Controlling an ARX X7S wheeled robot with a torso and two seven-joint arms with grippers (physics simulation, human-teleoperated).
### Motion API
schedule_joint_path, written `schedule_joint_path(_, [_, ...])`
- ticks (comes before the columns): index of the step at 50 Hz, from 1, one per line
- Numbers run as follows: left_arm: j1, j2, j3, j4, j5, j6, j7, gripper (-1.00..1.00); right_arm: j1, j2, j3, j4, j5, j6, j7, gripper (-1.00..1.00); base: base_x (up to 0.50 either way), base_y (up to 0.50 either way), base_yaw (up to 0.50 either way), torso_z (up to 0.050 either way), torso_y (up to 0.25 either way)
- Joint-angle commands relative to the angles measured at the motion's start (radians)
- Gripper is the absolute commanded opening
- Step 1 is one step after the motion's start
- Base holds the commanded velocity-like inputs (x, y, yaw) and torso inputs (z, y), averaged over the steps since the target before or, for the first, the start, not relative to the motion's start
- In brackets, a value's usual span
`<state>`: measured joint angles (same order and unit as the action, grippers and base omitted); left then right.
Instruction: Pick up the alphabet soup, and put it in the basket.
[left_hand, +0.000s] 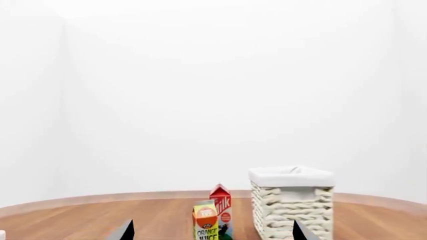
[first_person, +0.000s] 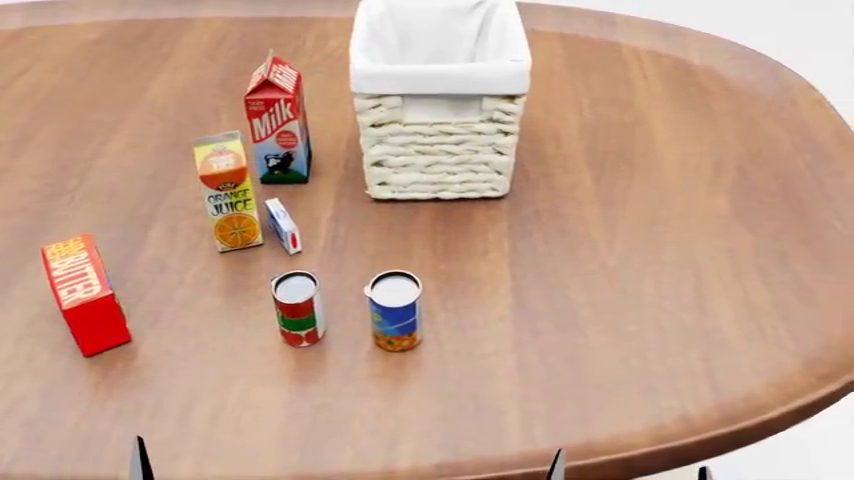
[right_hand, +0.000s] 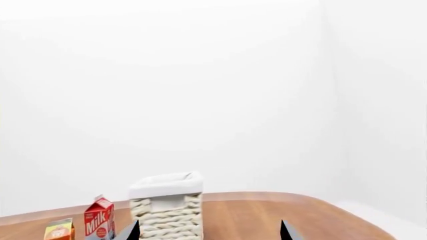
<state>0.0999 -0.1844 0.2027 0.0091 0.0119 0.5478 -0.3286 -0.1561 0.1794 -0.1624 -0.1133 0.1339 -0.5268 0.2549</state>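
The alphabet soup (first_person: 395, 312), a small can with a blue and yellow-orange label and a pale top, stands upright on the wooden table in the head view, near the front. The cream wicker basket (first_person: 441, 75) with white lining stands at the far middle, and also shows in the left wrist view (left_hand: 291, 176) and the right wrist view (right_hand: 167, 186). My left gripper (left_hand: 213, 233) is open and empty. My right gripper (right_hand: 210, 233) is open and empty. Both hang low at the table's near edge, well short of the can. The soup is out of both wrist views.
A red-and-green tomato can (first_person: 298, 308) stands just left of the soup. Behind it are a small white box (first_person: 283, 226), an orange juice carton (first_person: 228, 192) and a milk carton (first_person: 278, 120). A red butter box (first_person: 86, 295) stands at far left.
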Motion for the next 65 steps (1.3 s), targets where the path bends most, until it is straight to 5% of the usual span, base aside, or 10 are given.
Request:
schedule_joint_path(1, [-0.002,-0.005,0.005,-0.002,-0.003,0.003,-0.009,1.00,0.001,0.006,-0.006,0.001,0.004,-0.004,0.006,1.00,0.00,-0.16,0.00,0.000,0.000])
schedule_joint_path(45, [0.001,-0.025,0.026,0.004,-0.005,0.022,-0.038,1.00,-0.001,0.020,-0.036,0.020,-0.019,-0.064,0.027,1.00,-0.03,-0.12,0.00,0.000,0.000])
schedule_joint_path(65, [0.002,-0.033,0.036,0.006,-0.005,0.026,-0.049,1.00,-0.002,0.032,-0.051,0.026,-0.016,-0.082,0.028,1.00,0.21,0.00,0.00,0.000,0.000])
